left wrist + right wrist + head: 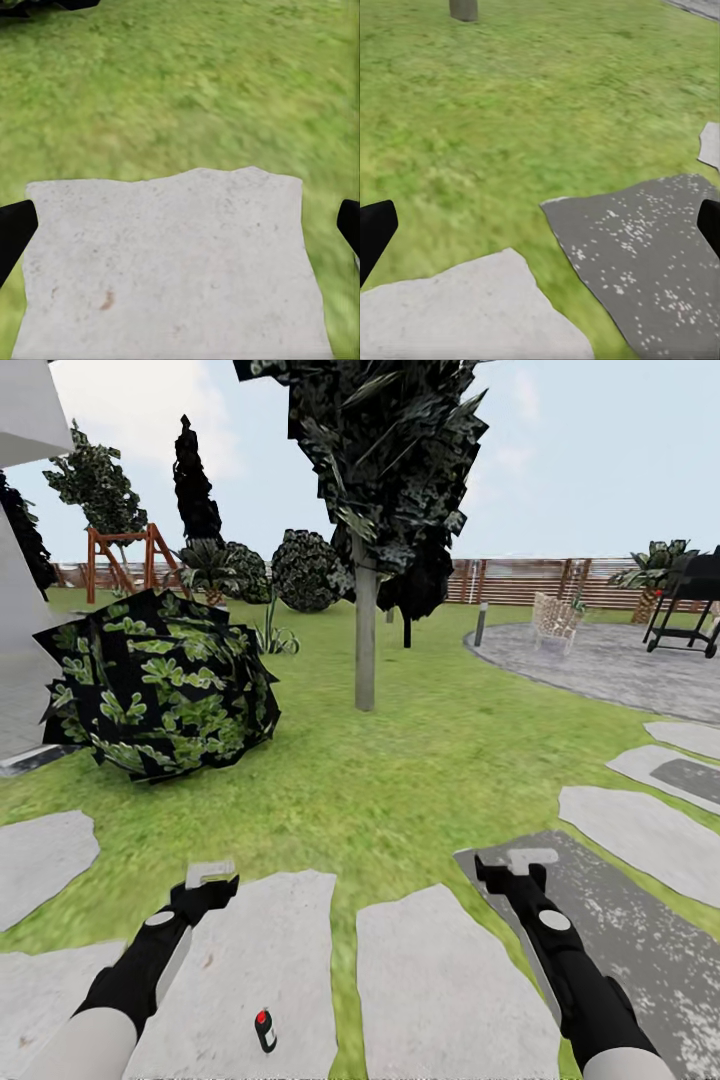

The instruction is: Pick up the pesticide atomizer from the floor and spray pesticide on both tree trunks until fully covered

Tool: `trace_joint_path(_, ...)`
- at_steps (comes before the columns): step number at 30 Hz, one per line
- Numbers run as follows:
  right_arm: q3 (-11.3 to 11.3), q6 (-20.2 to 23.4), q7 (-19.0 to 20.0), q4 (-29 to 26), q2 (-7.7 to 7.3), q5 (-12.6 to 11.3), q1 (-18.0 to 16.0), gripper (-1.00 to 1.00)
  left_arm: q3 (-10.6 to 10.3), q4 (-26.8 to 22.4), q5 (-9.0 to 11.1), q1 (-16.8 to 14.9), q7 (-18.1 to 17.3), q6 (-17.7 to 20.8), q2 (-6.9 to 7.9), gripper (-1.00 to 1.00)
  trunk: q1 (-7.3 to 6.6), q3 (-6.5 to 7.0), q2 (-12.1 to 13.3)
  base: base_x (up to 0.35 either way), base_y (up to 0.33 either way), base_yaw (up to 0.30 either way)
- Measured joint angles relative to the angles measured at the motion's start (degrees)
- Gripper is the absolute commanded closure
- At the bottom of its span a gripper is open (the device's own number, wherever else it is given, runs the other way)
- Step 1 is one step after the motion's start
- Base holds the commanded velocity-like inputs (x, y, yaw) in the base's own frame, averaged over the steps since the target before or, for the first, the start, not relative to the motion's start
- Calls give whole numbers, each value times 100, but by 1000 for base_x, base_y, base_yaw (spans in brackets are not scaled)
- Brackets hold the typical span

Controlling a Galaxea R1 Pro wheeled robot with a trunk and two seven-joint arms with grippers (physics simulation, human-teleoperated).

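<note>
The pesticide atomizer (265, 1030), a tiny dark bottle with a red top, lies on a pale paving stone (250, 960) near the head view's lower edge, between my two arms. My left gripper (210, 875) hovers open over the far end of that stone, well ahead of the bottle. Off to the right, my right gripper (530, 858) hangs open above a darker speckled stone (620, 930). One tree stands straight ahead across the grass, its grey trunk (365, 625) bare under a dark jagged crown (385, 450). The trunk's base (463, 9) appears in the right wrist view.
A big leafy bush (160, 685) sits left of the tree. Stepping stones (650, 840) curve away right toward a paved patio (600, 655) with a grill (690, 600) and chair (555, 620). A brown slatted fence (520, 580) closes the back. A white house wall (15, 660) stands at left.
</note>
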Motion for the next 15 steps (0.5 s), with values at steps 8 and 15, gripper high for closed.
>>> trace_joint_path(8,-9,-2,0,-2,-6,-4,-5,-100,-66,239,-46,416,-81,-607,-14,-100,176,-146,-321,0,0,0)
trace_joint_path(15,-18,-2,-8,-21,-8,-10,-3,-100,-328,1316,-222,488,-68,-1507,-3,-100,330,-320,-601,0,0,0)
